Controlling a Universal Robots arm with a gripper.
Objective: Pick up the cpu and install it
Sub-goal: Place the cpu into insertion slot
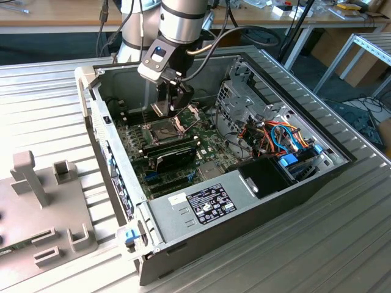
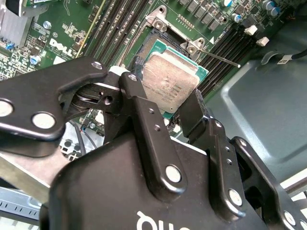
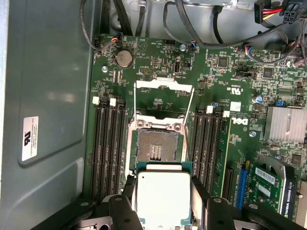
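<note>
Second wrist view: gripper, black fingers pinching the cpu by opposite edges. Cpu: thin square chip, dull silver-grey smudged lid, green rim, held above the board by the open socket. Beyond: memory slots, green motherboard, grey case wall.

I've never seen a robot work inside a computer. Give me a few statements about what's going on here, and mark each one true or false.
1. The gripper grips the cpu by its edges. True.
2. The cpu sits in the socket. False: the socket is bare, and the cpu is in the gripper.
3. The socket's metal frame is swung open. True.
4. The computer case is closed. False: it lies open, with the motherboard exposed.
</note>
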